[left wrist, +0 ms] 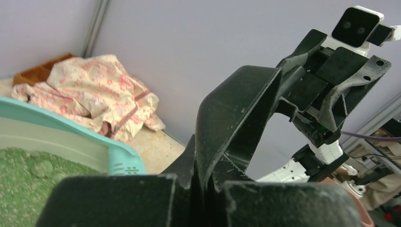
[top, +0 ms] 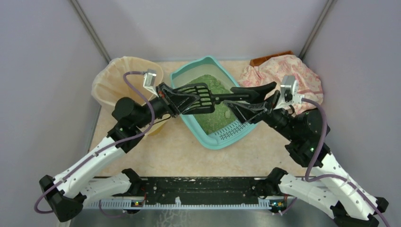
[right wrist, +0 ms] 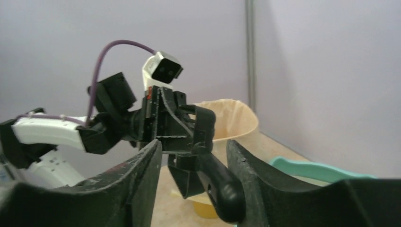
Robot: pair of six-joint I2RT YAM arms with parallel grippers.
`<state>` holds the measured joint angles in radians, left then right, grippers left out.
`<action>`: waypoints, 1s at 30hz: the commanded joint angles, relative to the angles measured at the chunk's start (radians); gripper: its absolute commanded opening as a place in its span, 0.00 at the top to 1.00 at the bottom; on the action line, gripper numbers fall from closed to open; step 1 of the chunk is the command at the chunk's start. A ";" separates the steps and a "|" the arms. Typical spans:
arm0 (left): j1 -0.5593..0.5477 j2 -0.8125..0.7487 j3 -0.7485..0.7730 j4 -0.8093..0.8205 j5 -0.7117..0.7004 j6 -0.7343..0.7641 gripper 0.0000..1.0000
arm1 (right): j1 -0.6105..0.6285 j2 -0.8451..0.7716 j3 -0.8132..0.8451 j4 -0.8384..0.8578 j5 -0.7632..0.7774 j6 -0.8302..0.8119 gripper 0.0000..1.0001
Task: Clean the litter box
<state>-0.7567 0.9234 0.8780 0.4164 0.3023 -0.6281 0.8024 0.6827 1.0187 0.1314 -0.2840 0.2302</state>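
- Pale lilac-grey walls [top: 203, 23] enclose 3 sides.
- Metal posts [top: 89, 28] mark the 2 back corners.
- The bench [top: 179, 156] is beige, marbled, evenly lit.
- A black rail [top: 198, 187] spans its near edge.

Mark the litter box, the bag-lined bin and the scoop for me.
litter box [top: 226, 136], top external view, on its slotted grate end.
bag-lined bin [top: 109, 80], top external view, on the left side of the beige liner.
scoop [top: 201, 96], top external view, on its slotted black head.
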 commanded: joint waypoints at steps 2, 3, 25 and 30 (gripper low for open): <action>0.008 0.092 0.180 -0.240 -0.097 -0.085 1.00 | 0.004 0.018 0.121 -0.136 0.140 -0.032 0.51; 0.009 0.096 0.196 -0.251 -0.099 -0.102 1.00 | 0.004 0.013 0.123 -0.183 0.188 -0.028 0.51; 0.290 0.167 0.177 -0.232 0.254 -0.176 1.00 | -0.143 0.360 0.491 -0.559 0.238 0.108 0.18; 0.302 0.134 0.202 -0.312 0.215 -0.110 1.00 | -0.436 0.564 0.611 -0.181 -0.302 0.418 0.19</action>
<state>-0.4679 1.1007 1.0290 0.1627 0.5323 -0.8146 0.5392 1.1542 1.5703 -0.3557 -0.1493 0.4129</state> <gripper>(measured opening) 0.025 0.811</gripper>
